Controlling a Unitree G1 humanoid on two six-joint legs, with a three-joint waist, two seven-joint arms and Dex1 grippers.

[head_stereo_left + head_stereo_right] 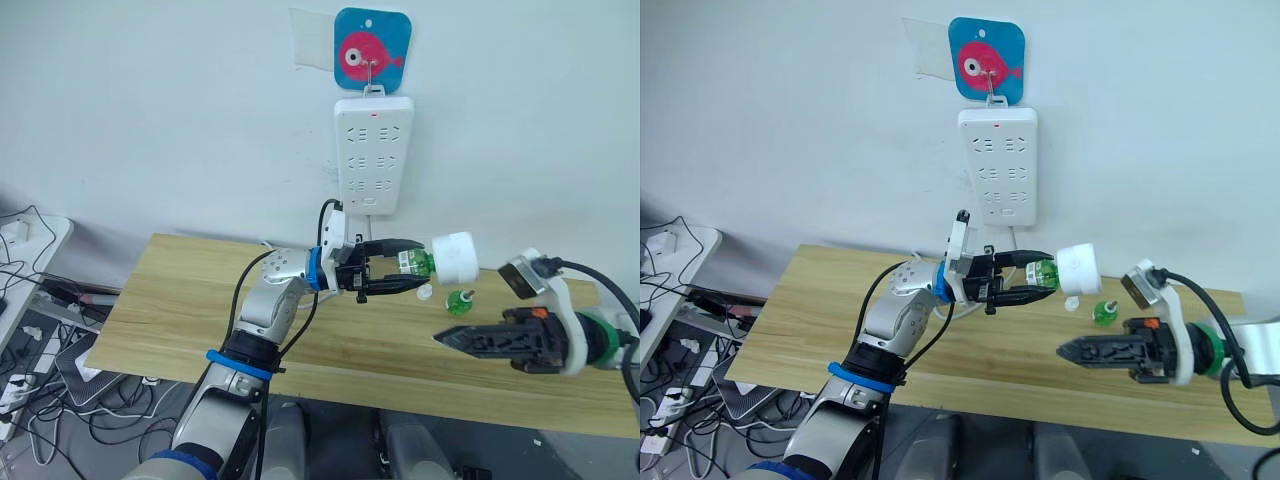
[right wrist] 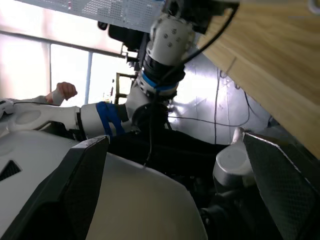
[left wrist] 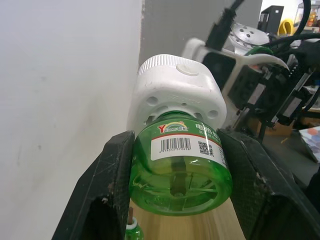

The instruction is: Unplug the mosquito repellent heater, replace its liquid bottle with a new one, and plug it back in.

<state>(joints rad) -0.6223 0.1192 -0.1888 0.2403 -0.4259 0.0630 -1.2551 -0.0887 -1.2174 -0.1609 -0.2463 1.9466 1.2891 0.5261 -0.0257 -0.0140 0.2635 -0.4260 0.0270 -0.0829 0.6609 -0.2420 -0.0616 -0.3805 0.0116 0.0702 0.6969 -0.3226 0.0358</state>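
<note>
- The left claw (image 1: 418,271) is held up above the bench (image 1: 180,310), its two black fingers (image 3: 112,190) clamped on either side of a green liquid bottle (image 3: 181,167).
- The bottle carries a white label with a barcode, and the fingers press on its round body from both sides.
- The mosquito repellent heater (image 1: 455,256), white and rounded, sits on the neck of that bottle just past the left claw's fingertips, in the air and touching nothing else.
- The power strip (image 1: 373,153) hangs on the wall above and behind the left claw, on a hook under a blue tile with a pink fish (image 1: 371,48); the heater is well apart from its sockets.
- A second small green bottle (image 1: 460,301) stands upright on the bench below the heater, between the two claws, with a small pale cap-like piece (image 1: 425,293) lying beside it.
- The right claw (image 1: 437,339) hovers well above the bench, about level with the heater and pointing toward the left arm, holding nothing.
- In the right wrist view its fingers (image 2: 82,170) stand wide apart.
</note>
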